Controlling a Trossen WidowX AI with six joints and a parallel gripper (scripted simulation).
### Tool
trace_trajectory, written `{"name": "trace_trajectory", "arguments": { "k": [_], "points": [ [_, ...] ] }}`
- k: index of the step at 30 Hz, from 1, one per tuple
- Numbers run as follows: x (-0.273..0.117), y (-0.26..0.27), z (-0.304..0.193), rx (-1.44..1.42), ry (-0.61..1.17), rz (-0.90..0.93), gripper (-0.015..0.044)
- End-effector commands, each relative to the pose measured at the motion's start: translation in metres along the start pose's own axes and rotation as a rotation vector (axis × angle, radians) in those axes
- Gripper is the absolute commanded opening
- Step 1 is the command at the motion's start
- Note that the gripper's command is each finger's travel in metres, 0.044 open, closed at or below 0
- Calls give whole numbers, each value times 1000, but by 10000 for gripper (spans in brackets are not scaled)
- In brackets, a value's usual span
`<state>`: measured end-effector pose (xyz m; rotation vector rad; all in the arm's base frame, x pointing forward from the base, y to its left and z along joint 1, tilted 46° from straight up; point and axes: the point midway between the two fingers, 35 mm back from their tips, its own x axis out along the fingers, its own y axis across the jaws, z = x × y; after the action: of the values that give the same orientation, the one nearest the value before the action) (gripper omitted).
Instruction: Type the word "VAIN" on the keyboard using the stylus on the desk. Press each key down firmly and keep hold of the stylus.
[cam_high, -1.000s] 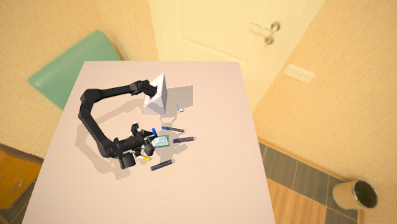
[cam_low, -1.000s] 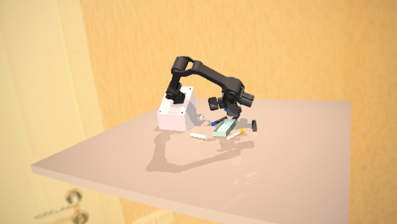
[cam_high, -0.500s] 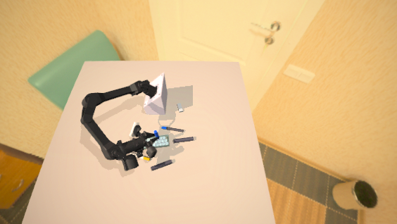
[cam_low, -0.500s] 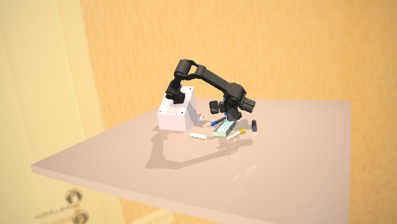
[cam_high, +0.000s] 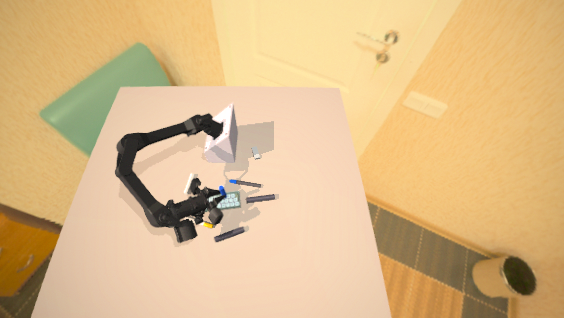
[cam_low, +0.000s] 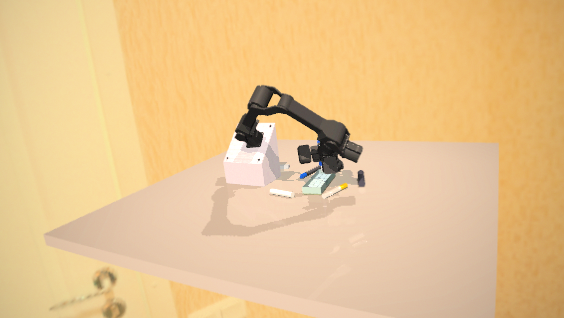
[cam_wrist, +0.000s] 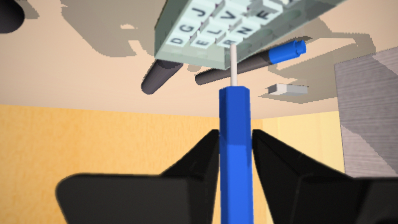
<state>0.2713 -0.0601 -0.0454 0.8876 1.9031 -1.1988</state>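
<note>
My gripper (cam_wrist: 235, 136) is shut on the blue stylus (cam_wrist: 235, 112) (cam_high: 222, 190) (cam_low: 320, 164), which points away from the wrist camera. The stylus's thin white tip (cam_wrist: 233, 65) ends at the R key at the near edge of the pale green keyboard (cam_wrist: 192, 61) (cam_high: 231, 201) (cam_low: 312, 190). Whether the tip touches or presses the key cannot be told. The D, G, J, E, L, V and N keys also show in the wrist view; the V key (cam_wrist: 228, 15) and N key (cam_wrist: 244, 31) lie beyond the R key. In the top view the gripper covers part of the keyboard.
A blue-ended dark pen (cam_high: 248, 184) (cam_wrist: 250, 65) and a dark pen (cam_high: 261, 198) (cam_wrist: 159, 76) lie by the keyboard. Another dark pen (cam_high: 230, 234), a yellow-ended pen (cam_high: 208, 225) (cam_low: 336, 190), a white stick (cam_low: 281, 193) and a small pale block (cam_high: 256, 153) lie around.
</note>
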Motion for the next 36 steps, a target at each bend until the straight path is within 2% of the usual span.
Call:
{"name": "trace_trajectory", "arguments": {
  "k": [1,3,6,36],
  "points": [
    [0,0,1,-6,-3,0,0],
    [0,0,1,-6,-3,0,0],
    [0,2,2,-6,-3,0,79],
    [1,2,6,-6,-4,1,81]
  ]
}}
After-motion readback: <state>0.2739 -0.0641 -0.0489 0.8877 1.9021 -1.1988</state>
